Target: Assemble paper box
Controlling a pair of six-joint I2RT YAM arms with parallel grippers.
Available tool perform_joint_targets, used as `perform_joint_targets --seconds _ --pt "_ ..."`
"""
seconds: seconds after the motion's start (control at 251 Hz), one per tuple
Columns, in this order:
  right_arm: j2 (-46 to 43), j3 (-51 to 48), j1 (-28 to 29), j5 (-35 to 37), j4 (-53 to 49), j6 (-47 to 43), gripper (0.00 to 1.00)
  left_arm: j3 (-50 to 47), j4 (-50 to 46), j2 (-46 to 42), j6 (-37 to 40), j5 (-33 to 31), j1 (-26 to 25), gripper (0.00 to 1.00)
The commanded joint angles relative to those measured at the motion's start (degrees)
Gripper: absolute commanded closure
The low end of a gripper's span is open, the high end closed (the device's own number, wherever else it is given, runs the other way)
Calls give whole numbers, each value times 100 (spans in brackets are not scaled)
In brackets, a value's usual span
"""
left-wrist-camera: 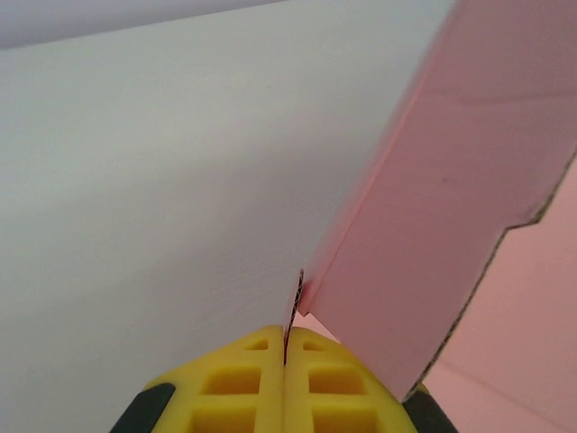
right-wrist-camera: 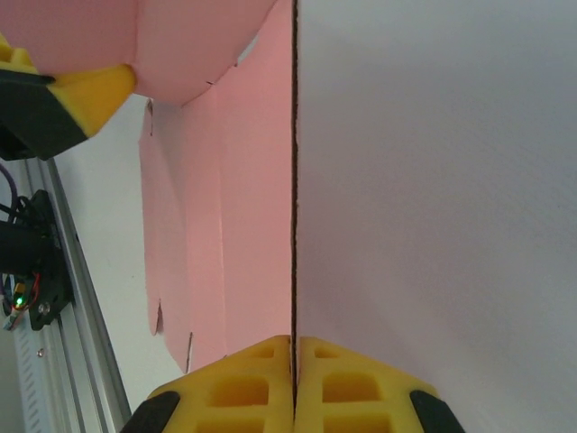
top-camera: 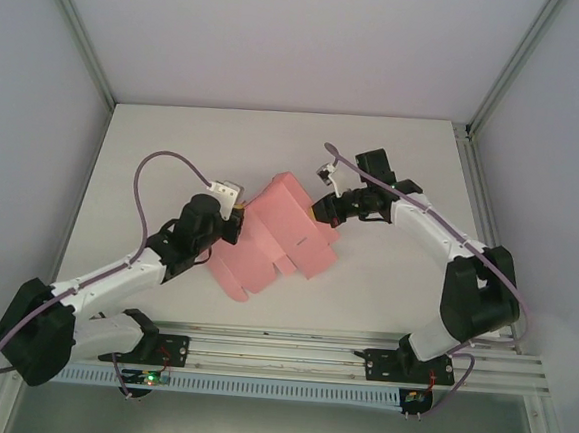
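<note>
Two claws grip the paper box (top-camera: 280,238), a pink die-cut sheet partly lifted off the middle of the table (top-camera: 154,156) between the arms. The left gripper (left-wrist-camera: 285,361) is pinched tight on one card edge and the right gripper (right-wrist-camera: 294,361) on the opposite edge, the card sandwiched between yellow pads. It looks like an early folding step, panels partly raised along their creases. Next, I'd guess, the walls must come upright together without the thin card slipping.
</note>
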Motion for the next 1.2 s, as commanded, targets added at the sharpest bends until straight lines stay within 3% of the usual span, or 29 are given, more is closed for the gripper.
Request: perform_joint_targets --seconds 0.0,0.08,0.227,0.263,0.387,0.531,0.619,0.798,0.894,0.962,1.089,1.193 --pt "138 181 14 -140 521 486 100 -78 294 -42 -1413 -961 -138 100" --pt "261 183 -36 -123 638 617 100 -164 132 -102 -1794 -1134 -128 100" --pt "326 255 28 -89 612 489 100 -207 -85 -68 -1479 -231 -127 100" --pt "304 254 31 -130 594 391 100 -157 -280 -68 -1511 -263 -132 90" --pt "152 232 142 -320 218 -448 100 97 -874 -160 -1468 -889 -128 32" --pt "80 367 126 -781 -874 -2156 100 676 -1676 -118 -1363 -2007 -68 11" --pt "76 505 143 -888 -1577 -3063 100 999 -1895 14 -1324 -1890 105 0" --pt "-67 436 160 -1199 -1844 -3951 100 1500 -2208 481 -1329 -1970 441 0" --pt "-151 426 141 -1226 -1772 -3955 100 1543 -2248 690 -1223 -1791 551 0" --pt "-177 440 132 -1235 -1660 -3822 100 1418 -2040 749 -1071 -1285 551 1" --pt "-168 446 129 -1180 -1474 -3635 100 868 -1007 646 -772 429 550 2" --pt "-191 395 126 -1172 -1211 -3475 100 606 -425 531 -661 1376 551 3"
